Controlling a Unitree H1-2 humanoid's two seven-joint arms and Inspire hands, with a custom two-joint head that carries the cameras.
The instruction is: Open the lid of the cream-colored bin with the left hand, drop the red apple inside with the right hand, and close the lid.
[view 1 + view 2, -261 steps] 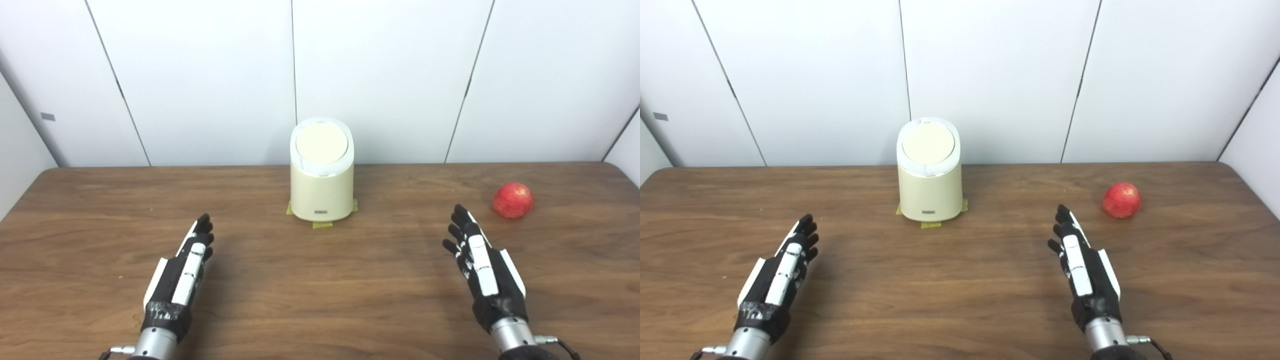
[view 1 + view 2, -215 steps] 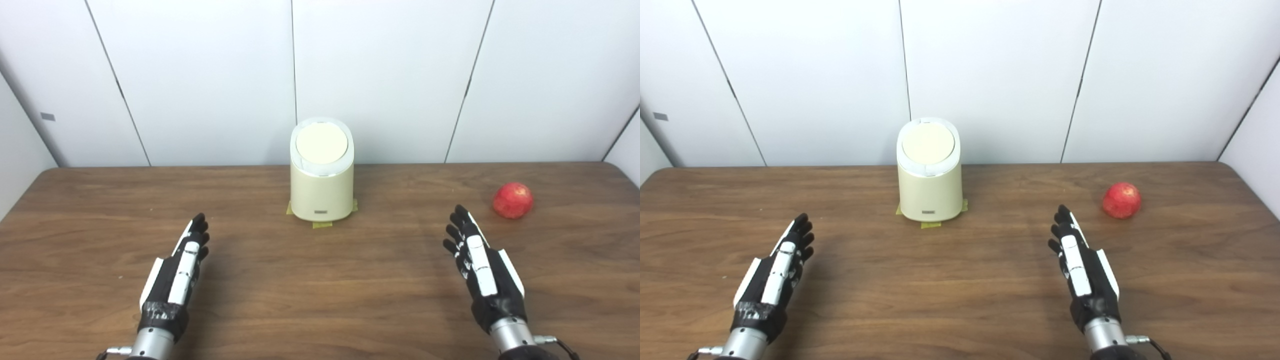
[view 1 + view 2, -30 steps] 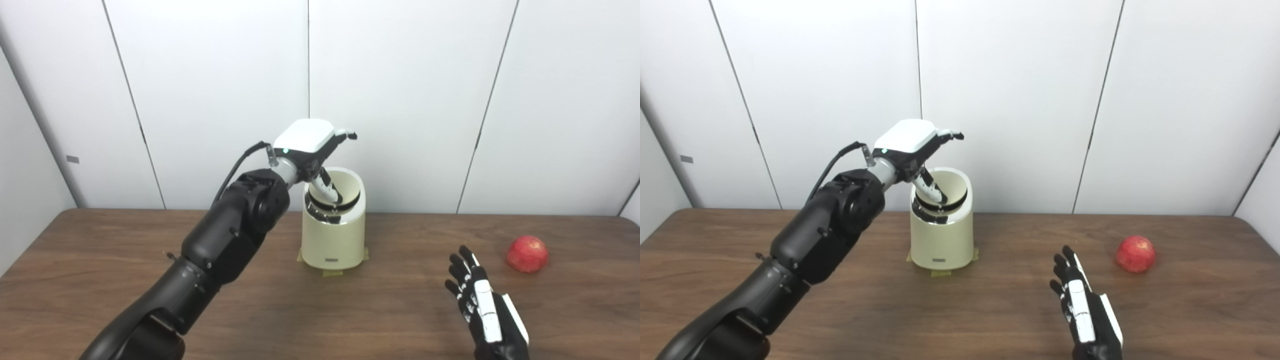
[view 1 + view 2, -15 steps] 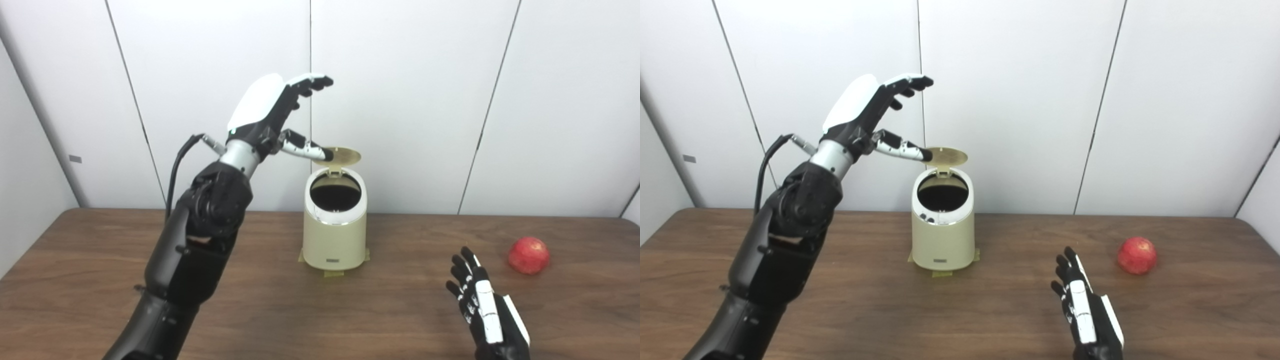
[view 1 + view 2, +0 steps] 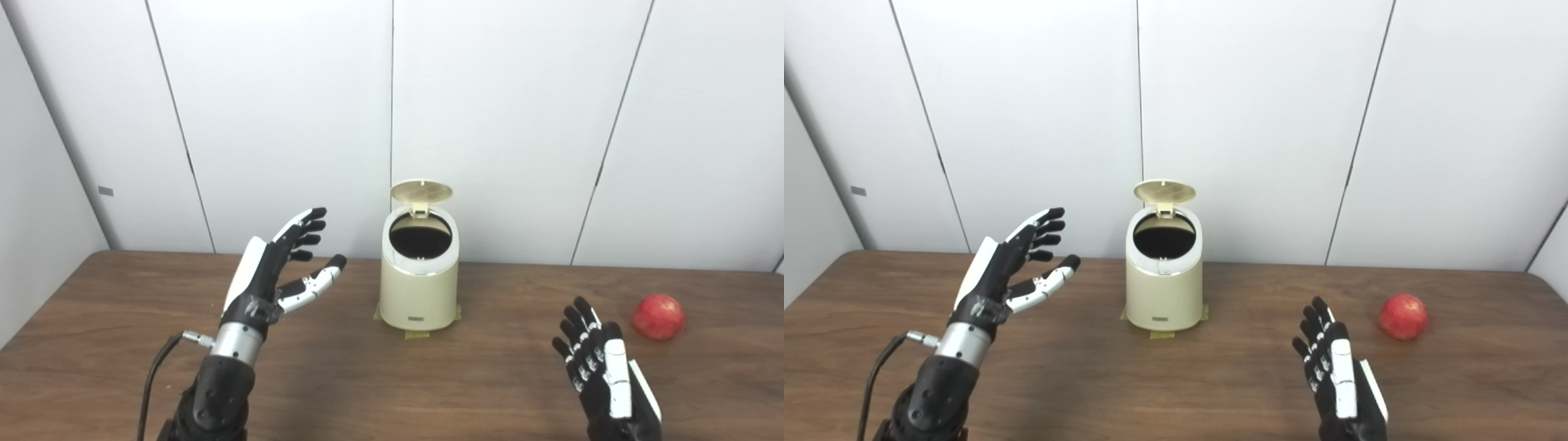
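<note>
The cream-colored bin (image 5: 418, 288) stands at the table's middle back on yellow tape. Its round lid (image 5: 421, 192) stands up behind the dark opening (image 5: 421, 226). My left hand (image 5: 278, 272) is open and empty, raised above the table to the left of the bin, apart from it. The red apple (image 5: 658, 316) lies on the table at the right. My right hand (image 5: 603, 376) is open and empty, low at the front right, short of the apple. The same scene shows in the right eye view, with the bin (image 5: 1164, 290) and the apple (image 5: 1403, 316).
The wooden table (image 5: 392, 380) runs to white wall panels (image 5: 508, 122) just behind the bin. A cable (image 5: 153, 380) hangs from my left wrist.
My left hand has come down and back to the left, away from the lid, which stays standing open. The right hand has barely moved. The camera has shifted slightly.
</note>
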